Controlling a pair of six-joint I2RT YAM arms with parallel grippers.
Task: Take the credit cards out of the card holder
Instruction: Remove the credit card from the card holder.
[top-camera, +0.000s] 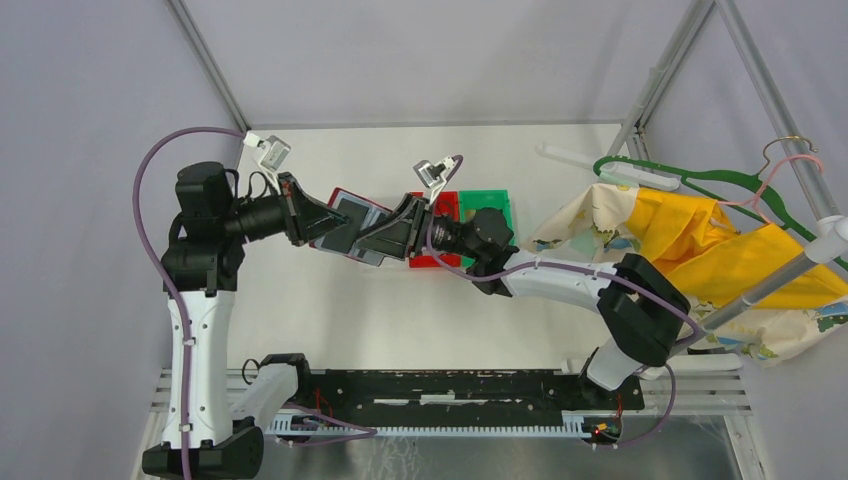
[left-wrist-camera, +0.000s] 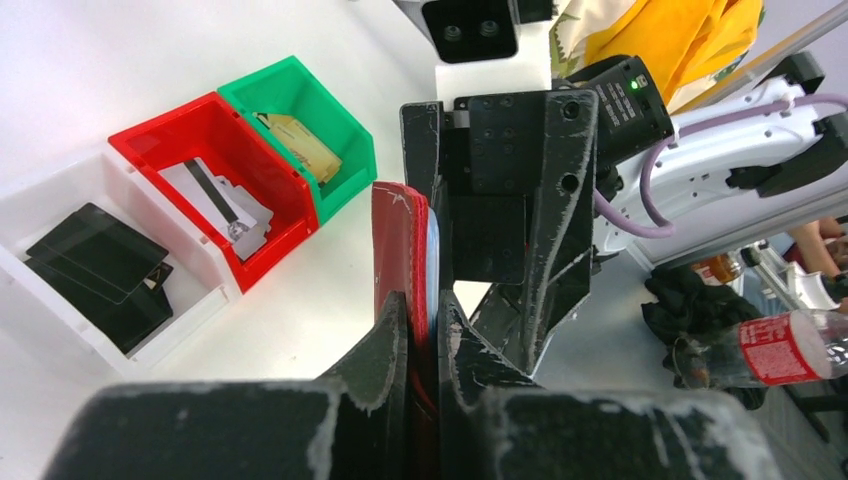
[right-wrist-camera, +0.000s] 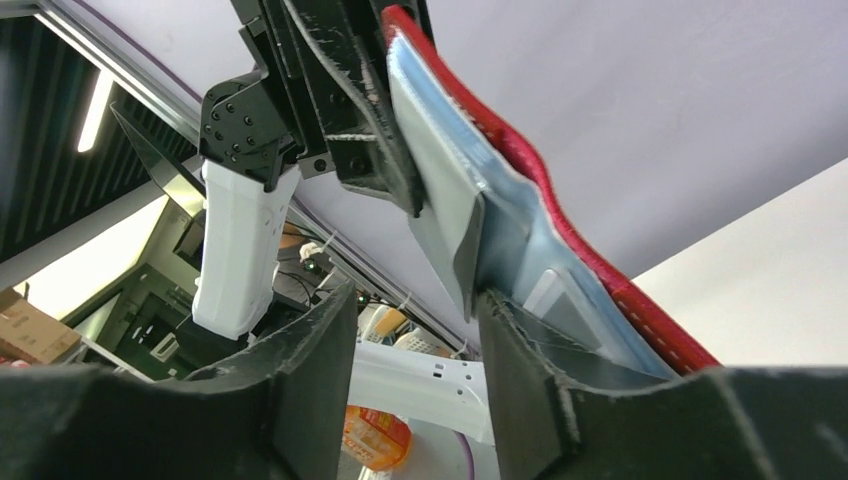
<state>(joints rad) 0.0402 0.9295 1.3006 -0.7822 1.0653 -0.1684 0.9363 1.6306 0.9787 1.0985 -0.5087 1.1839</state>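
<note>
Held aloft between the two arms: small red folding card holder (left-wrist-camera: 400, 250) with pale blue-grey inner leaves, clenched at its lower edge by the left gripper (left-wrist-camera: 422, 310). Straddled one leaf with the right gripper (right-wrist-camera: 415, 300), jaws apart, nothing pinched yet. Judged mid-extraction. Next called for closing on a thin plastic credit card alone, then drawing straight out along the pocket.
</note>
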